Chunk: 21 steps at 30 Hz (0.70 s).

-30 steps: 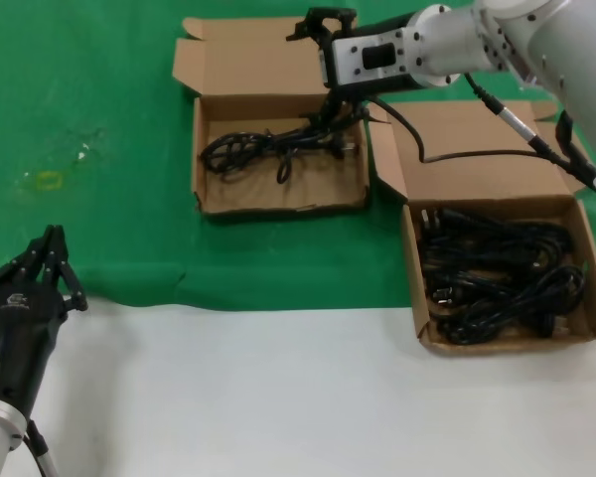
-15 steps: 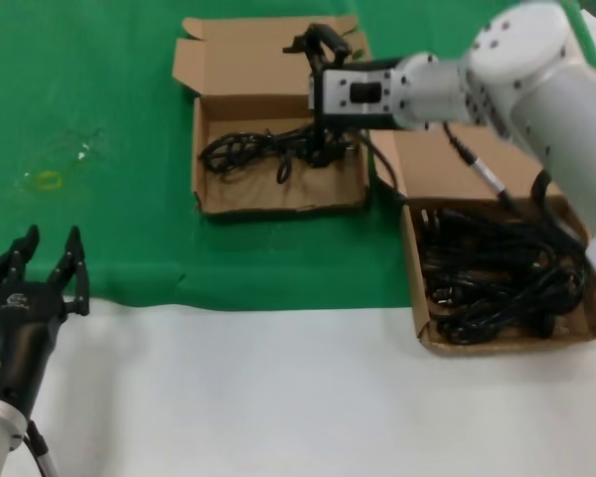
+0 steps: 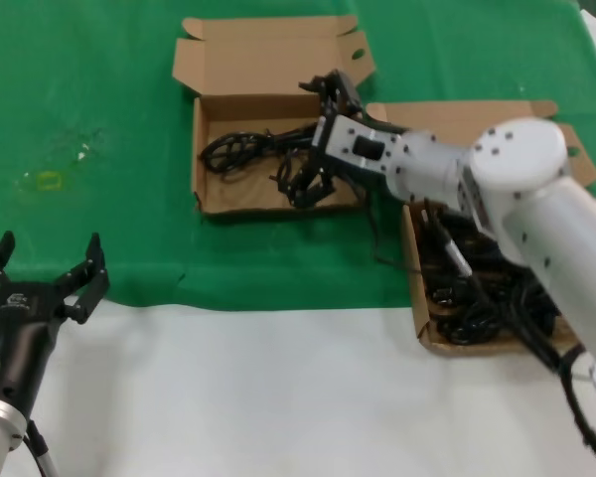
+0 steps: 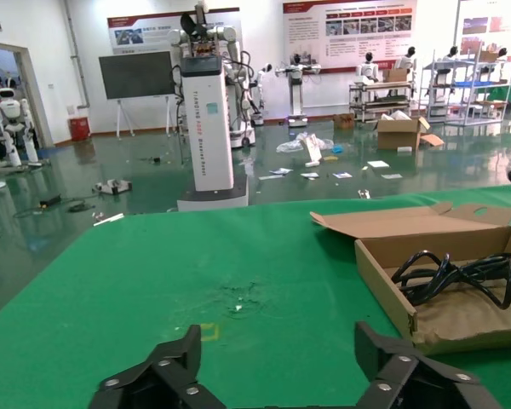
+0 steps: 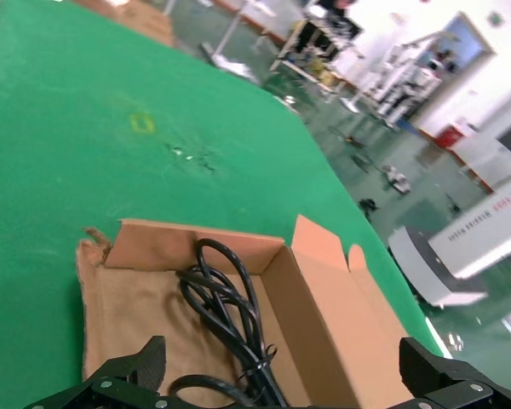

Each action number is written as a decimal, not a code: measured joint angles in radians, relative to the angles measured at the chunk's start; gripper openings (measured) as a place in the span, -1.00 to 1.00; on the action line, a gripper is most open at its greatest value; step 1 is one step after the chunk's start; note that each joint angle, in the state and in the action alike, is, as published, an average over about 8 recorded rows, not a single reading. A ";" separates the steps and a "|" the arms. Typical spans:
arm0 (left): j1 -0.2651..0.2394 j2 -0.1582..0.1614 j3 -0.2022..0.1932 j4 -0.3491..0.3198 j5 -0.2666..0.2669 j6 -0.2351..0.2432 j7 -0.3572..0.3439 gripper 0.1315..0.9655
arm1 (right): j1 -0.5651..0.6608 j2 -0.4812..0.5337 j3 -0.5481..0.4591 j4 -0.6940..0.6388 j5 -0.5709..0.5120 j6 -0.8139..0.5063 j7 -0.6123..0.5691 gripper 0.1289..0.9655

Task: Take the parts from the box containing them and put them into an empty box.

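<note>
Starting from the near edge: the left gripper (image 3: 42, 280) is parked low on the robot's left with its fingers spread wide and nothing in them, well apart from both cartons. Closer to the middle right, the box containing them (image 3: 504, 328) sits partly hidden under the right arm, and it looks to me like it has a big tangle of black cables (image 3: 477, 293) left in it. So I'd say we're early on, most of the job is still ahead. Farther back, the empty box (image 3: 211, 169) isn't really empty anymore, one cable bundle (image 3: 240, 151) lies in its tray. The right gripper (image 3: 313, 179) hangs over that tray's right side, claw splayed open, the bundle just under and beside its fingertips, not clamped as far as I can tell.
</note>
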 joint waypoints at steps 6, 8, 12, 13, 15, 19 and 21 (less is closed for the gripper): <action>0.000 0.000 0.000 0.000 0.000 0.000 0.000 0.22 | -0.123 0.024 0.054 0.124 0.020 0.058 0.066 0.99; 0.000 0.000 0.000 0.000 0.000 0.000 0.000 0.35 | -0.164 0.032 0.072 0.165 0.027 0.078 0.088 1.00; 0.000 0.000 0.000 0.000 0.000 0.000 0.000 0.48 | -0.247 0.048 0.108 0.247 0.040 0.117 0.133 1.00; 0.000 0.000 0.000 0.000 0.000 0.000 0.000 0.48 | -0.267 0.052 0.117 0.268 0.043 0.126 0.144 1.00; 0.000 0.000 0.000 0.000 0.000 0.000 0.000 0.52 | -0.308 0.060 0.135 0.309 0.050 0.146 0.166 1.00; 0.000 0.000 0.000 0.000 0.000 0.000 0.000 0.69 | -0.391 0.076 0.171 0.392 0.063 0.185 0.210 1.00; 0.000 0.000 0.000 0.000 0.000 0.000 0.000 0.77 | -0.431 0.084 0.188 0.432 0.070 0.204 0.232 1.00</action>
